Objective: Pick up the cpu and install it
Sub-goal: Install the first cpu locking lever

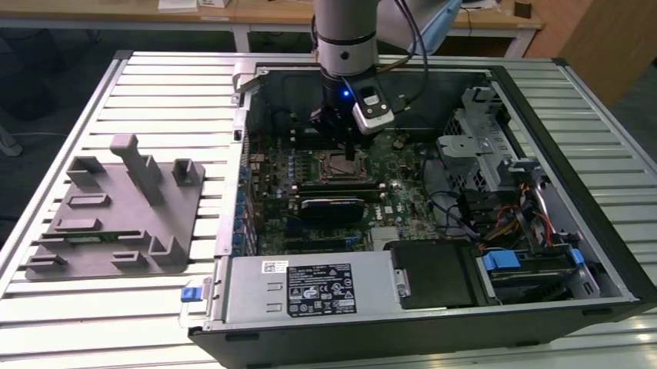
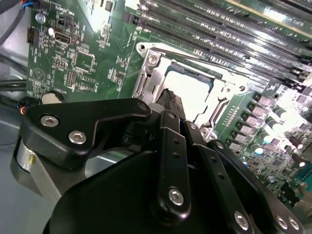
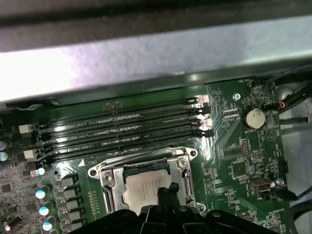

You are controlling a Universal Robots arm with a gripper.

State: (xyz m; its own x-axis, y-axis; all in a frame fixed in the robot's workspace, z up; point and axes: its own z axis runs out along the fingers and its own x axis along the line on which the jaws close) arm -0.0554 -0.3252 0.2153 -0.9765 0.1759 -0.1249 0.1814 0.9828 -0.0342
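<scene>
Already the cpu (image 3: pixel 146 187) is seen lying inside the socket frame (image 3: pixel 105 178) on the motherboard (image 1: pixel 395 192), its silver top catching light in both wrist views. The gripper (image 1: pixel 349 146) is held directly above it, at about 12 o'clock of the open computer case (image 1: pixel 575 154) in the exterior view. The dark jaws are brought close together over the chip in the first wrist view; they are shut on nothing and do not grip it. A grey plastic tray (image 1: pixel 113 223) is left at 9 o'clock on the slatted surface (image 1: pixel 123 323). Should the chip be seated slightly askew, socket pins could be bent by downward pressure.
</scene>
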